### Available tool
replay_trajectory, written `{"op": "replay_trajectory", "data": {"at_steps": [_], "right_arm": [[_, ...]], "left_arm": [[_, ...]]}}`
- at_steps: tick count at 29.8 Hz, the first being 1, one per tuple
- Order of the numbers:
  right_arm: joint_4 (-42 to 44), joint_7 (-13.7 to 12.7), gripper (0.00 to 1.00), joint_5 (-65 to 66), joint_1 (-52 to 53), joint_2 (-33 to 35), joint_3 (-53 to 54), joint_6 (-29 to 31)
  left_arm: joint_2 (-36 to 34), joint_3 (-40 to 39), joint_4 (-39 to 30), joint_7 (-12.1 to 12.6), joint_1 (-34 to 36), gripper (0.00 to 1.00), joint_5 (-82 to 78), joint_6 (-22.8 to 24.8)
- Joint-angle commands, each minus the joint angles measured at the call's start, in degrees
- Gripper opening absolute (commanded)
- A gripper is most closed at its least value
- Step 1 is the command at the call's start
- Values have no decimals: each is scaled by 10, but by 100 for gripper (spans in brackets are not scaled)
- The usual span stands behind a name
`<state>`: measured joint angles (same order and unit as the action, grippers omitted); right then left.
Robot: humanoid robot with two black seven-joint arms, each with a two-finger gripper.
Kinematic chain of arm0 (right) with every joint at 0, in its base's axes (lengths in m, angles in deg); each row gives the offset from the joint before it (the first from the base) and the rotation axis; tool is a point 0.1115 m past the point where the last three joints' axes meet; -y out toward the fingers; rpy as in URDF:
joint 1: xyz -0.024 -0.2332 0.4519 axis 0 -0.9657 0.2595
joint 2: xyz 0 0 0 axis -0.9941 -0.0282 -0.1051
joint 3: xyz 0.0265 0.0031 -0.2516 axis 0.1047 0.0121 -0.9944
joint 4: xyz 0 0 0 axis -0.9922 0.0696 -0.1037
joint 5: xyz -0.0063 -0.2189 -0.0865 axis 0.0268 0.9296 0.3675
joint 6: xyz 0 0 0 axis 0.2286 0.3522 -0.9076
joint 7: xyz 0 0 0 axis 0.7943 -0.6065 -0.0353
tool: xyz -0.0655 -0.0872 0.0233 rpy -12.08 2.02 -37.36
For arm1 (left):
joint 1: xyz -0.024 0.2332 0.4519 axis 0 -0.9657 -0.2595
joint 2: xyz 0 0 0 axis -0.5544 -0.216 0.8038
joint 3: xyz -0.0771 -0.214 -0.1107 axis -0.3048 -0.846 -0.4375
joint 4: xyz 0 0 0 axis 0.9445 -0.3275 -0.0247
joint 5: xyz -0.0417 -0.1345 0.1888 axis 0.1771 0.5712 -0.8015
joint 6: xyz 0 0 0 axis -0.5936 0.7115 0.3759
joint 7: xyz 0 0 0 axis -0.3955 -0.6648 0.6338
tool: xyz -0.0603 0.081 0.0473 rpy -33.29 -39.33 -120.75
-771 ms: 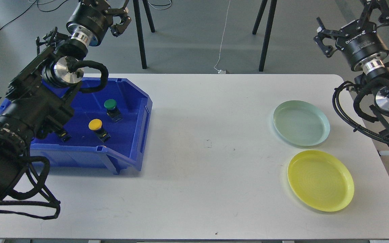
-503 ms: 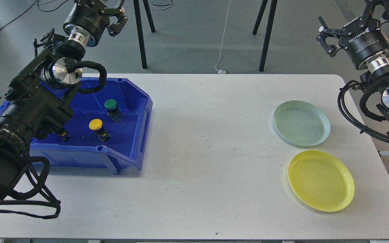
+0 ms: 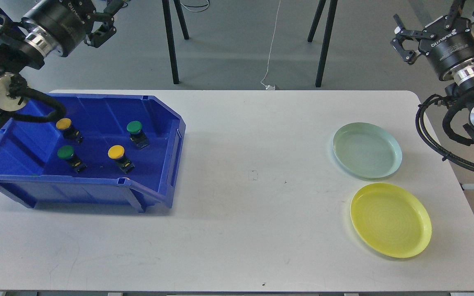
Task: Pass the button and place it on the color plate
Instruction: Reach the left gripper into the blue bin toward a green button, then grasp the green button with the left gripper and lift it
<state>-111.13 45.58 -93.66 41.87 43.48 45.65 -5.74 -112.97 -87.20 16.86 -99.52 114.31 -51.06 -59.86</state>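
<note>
- Buttons sit in the blue bin at the left of the white table: two yellow-capped and two green-capped, all apart from one another
- Left gripper hangs high, behind the bin and clear of it; its fingers look spread with nothing between them
- Right gripper is raised beyond the table's far right corner; its fingers run out of view at the top, so I cannot tell how they stand
- Risks, as I judge them: a button may tip or slide on the bin floor if it is pinched off-centre, may drop at the hand-over if one side lets go early, or may land on the wrong plate, green or yellow
- Each button stands cap up, with its long axis near vertical and its dark base leaning slightly toward the camera
</note>
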Motion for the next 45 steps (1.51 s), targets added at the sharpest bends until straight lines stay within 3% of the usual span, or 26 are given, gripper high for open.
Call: {"op": "replay_trajectory", "data": {"at_steps": [1,10,16,22,33,45], "right_arm": [[-1,0,99,0,0,1,2,0],[-1,0,99,0,-1,6,2,0],[-1,0,99,0,-5,6,1,0],[0,0,99,0,-9,6,1,0],[-6,0,99,-1,-8,-9,2,0],[-5,0,99,-1,-4,-1,2,0]], "left_arm": [[-72,22,-61,1,-1,98,-133,-3],[-148,81,-77,0,-1,89,-553,2],[-155,146,-66,-2,-2,89,-716,4],[-171,206,-63,-2,-22,89,-738,-1],[-161,212,5,-3,-69,89,-743,-1],[-97,216,69,-3,-83,89,-744,-4]]}}
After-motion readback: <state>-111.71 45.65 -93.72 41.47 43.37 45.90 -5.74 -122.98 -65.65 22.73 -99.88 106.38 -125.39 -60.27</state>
